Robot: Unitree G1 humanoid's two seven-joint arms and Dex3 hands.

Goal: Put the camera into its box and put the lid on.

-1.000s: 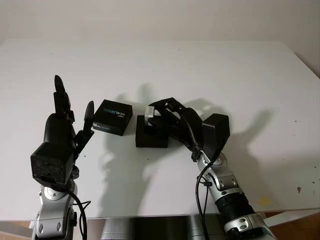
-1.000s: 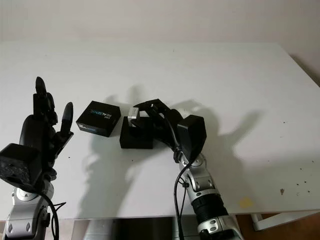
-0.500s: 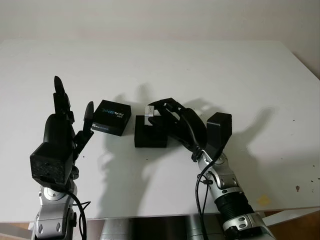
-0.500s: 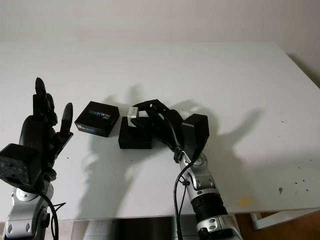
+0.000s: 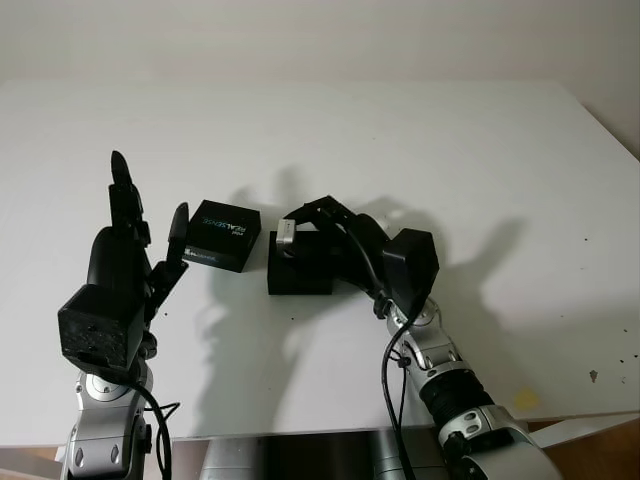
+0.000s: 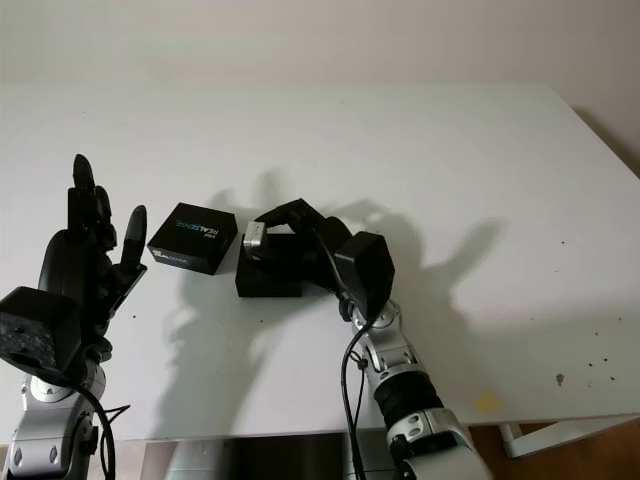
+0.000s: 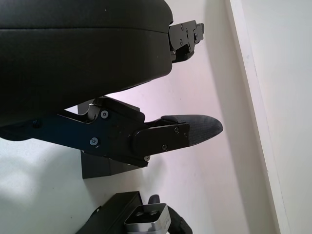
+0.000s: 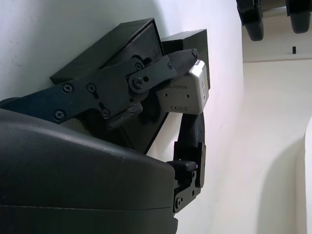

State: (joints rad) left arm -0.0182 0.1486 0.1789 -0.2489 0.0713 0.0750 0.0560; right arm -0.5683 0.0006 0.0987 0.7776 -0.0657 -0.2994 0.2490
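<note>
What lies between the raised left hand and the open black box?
The lid, printed side up, lies between the left hand and the box, seen from the head.

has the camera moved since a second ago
Yes. Held in the right hand, the camera has shifted left over the open box, toward the lid.

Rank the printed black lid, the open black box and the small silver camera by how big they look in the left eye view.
1. Printed black lid and open black box: they look about alike, and the right hand covers part of the box, so no ranking between them.
2. Small silver camera, held in the right hand, clearly smallest.
</note>
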